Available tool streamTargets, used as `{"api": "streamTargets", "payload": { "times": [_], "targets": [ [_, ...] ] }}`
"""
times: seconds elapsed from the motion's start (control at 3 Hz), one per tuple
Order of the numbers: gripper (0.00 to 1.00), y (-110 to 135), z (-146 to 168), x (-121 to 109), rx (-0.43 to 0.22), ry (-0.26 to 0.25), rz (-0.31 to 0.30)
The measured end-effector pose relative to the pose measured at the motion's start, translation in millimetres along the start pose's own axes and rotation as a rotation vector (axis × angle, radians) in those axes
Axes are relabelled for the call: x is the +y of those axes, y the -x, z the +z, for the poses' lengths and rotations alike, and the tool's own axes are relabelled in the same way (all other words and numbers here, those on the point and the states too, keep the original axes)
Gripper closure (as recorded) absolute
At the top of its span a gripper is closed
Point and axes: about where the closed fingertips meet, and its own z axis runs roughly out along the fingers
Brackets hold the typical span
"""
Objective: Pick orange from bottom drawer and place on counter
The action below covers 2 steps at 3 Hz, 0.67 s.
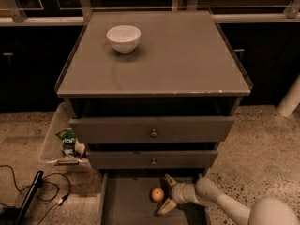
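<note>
A: What is lying nearest?

B: The end effector [166, 194] is sitting in the bottom drawer [124, 205], coming in from the right, with its fingers standing apart.

A: And the orange [157, 194]?

B: It is resting on the drawer floor, just left of the fingertips, at the mouth of the gap. Whether they are touching it, I cannot tell.

A: Farther back?

B: A white bowl [123, 38] is sitting on the far left of the desk [187, 60].
</note>
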Motion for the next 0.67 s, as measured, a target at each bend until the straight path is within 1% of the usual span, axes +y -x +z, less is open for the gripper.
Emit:
{"api": "streamTargets", "payload": {
  "times": [0.33,0.67],
  "targets": [
    [0.0,-0.2,12.7,2.8,-0.011,0.032,-0.005],
    [0.19,-0.1,12.9,2.6,-0.011,0.033,-0.005]
  ]
}}
